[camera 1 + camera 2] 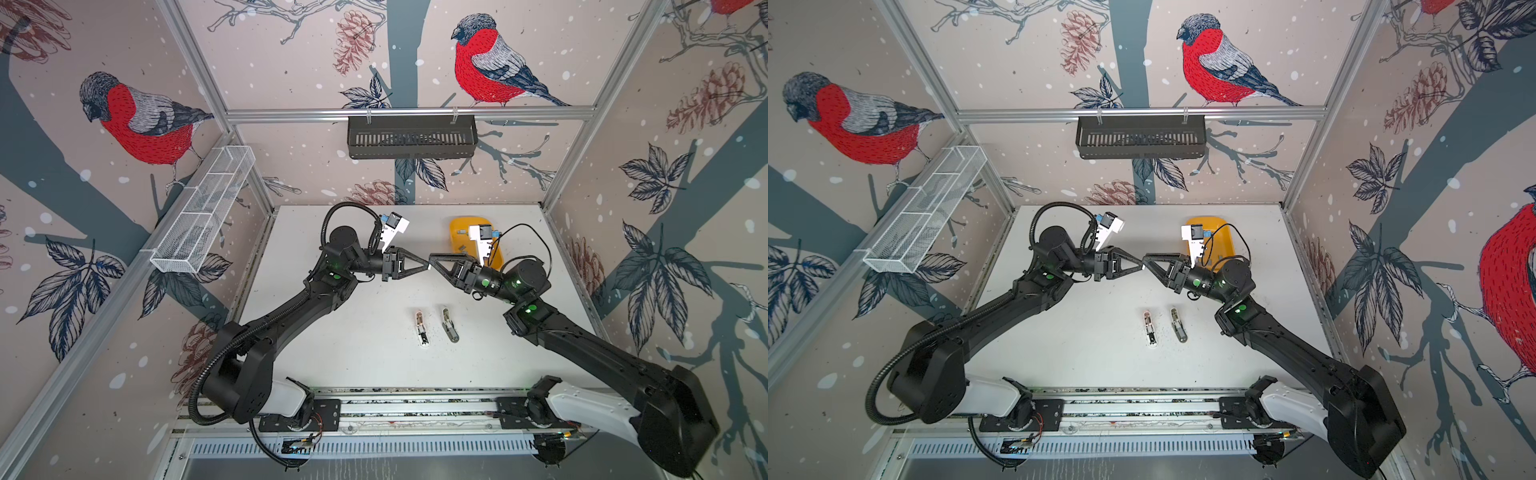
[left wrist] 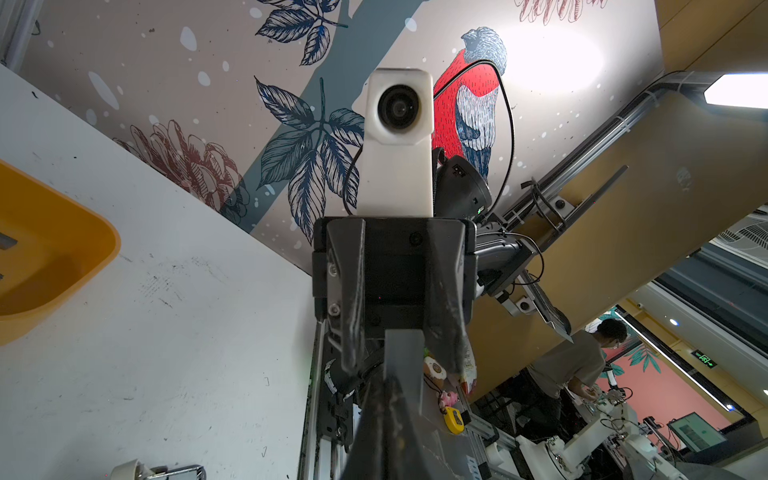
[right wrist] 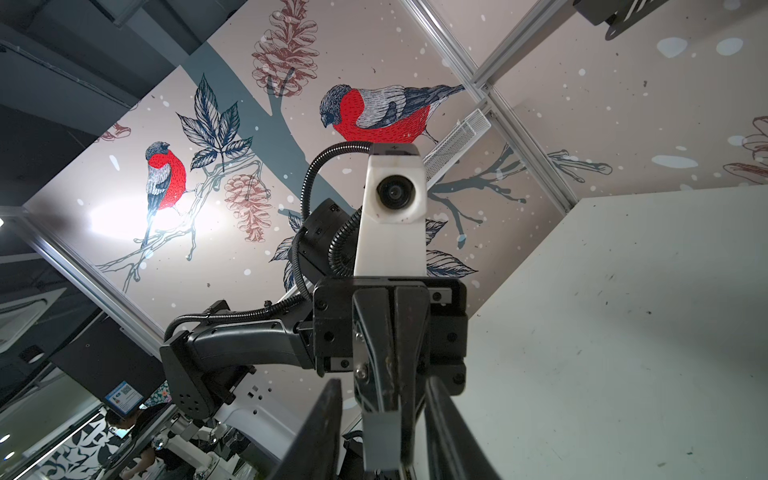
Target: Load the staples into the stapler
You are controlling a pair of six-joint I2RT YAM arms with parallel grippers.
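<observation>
loading: unfinished, I judge; one strip is in a mid-air handover, and no strip shows in either stapler.
white flat tabletop [image 1: 332, 353]: matte, scuffed, flecked with dark specks.
yellow rounded plastic tray [image 1: 457, 232]: glossy, near the back right corner.
left gripper [image 3: 390, 403]: black fingers pressed together, pinching the strip.
right gripper [image 2: 407, 370]: black tapered fingers spread on either side of the strip, not visibly touching it.
white plastic mini stapler [image 1: 420, 328]: slim, lying near the tabletop's middle.
grey metal mini stapler [image 1: 449, 326]: shiny, just beside the white one.
short grey flat metal staple strip [image 3: 382, 440]: smooth, held above the tabletop, towards the back edge.
</observation>
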